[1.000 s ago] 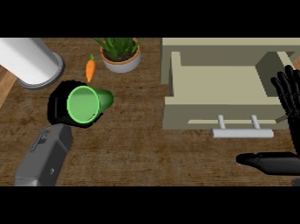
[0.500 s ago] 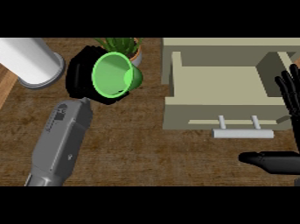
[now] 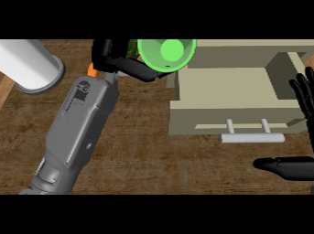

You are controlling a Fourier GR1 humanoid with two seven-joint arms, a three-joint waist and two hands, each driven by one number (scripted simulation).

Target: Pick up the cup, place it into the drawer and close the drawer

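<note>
Two hands in view, one at work. Grasps the green cup (image 3: 165, 52) with left hand (image 3: 122, 63), fingers curled round its side, mouth tilted toward the viewer, at the far-left corner of the drawer (image 3: 200, 119), partly over the rim. Held so prob. to carry it across and lower it into the open compartment w/o hitting the wall. Holds right hand (image 3: 313, 103) released, fingers straight and up, at drawer's right side, resting; placed there perhaps for pushing the handle (image 3: 252, 137) at drawer's front afterwards. Notes white cylinder (image 3: 17, 61) and sth small and orange (image 3: 91, 69) to drawer's left, clear of the path. Finds no brand, label or writing readable anywhere. Cup not yet inside; drawer open.
</note>
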